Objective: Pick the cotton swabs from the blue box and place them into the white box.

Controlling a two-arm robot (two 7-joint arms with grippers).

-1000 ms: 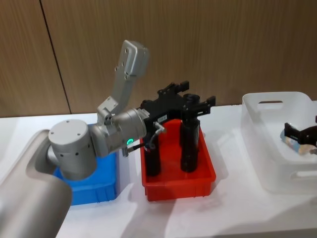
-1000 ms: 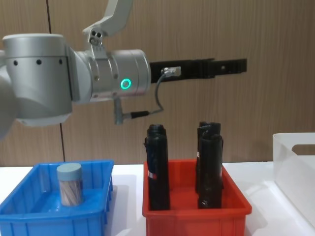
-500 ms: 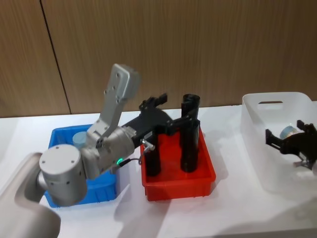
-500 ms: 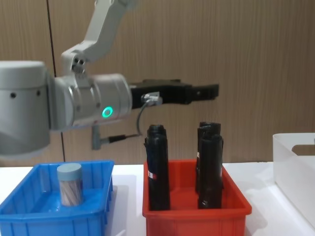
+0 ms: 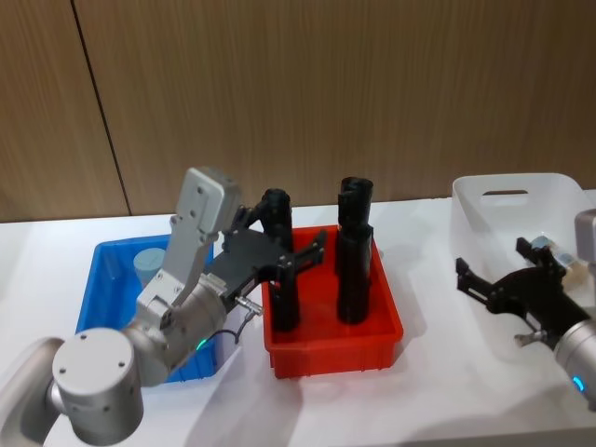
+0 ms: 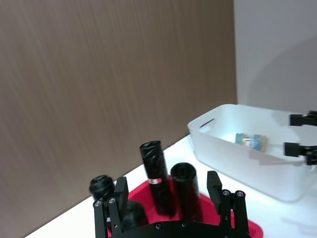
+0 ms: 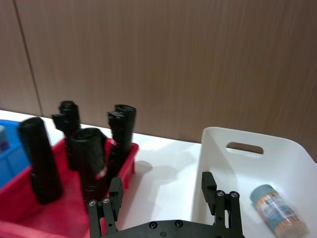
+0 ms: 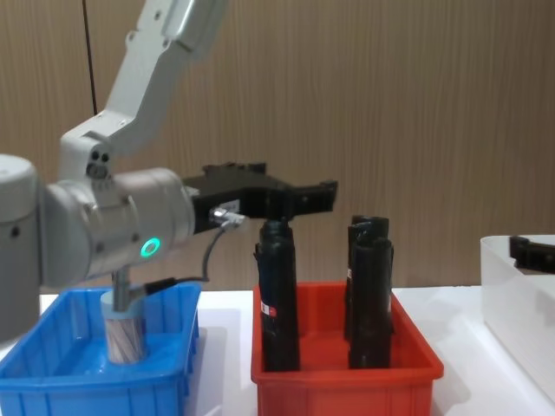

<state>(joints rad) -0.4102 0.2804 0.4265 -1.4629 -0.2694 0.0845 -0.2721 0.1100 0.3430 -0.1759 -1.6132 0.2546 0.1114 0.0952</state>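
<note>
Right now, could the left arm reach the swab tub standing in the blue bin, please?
Probably yes: the tub stands upright in the open-topped blue bin, and the left gripper, open, hovers close by above the neighbouring red bin.

Swab tub (image 8: 124, 334) in left bin (image 8: 78, 394), rolls (image 5: 354, 261) in middle bin (image 5: 335, 349), second tub (image 7: 275, 208) in right bin (image 7: 297, 163).

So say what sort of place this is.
Probably a robot lab or demo bench: white table against a wood-panelled wall, blue box, red bin and white box, left gripper above the red bin, right gripper by the white box.
</note>
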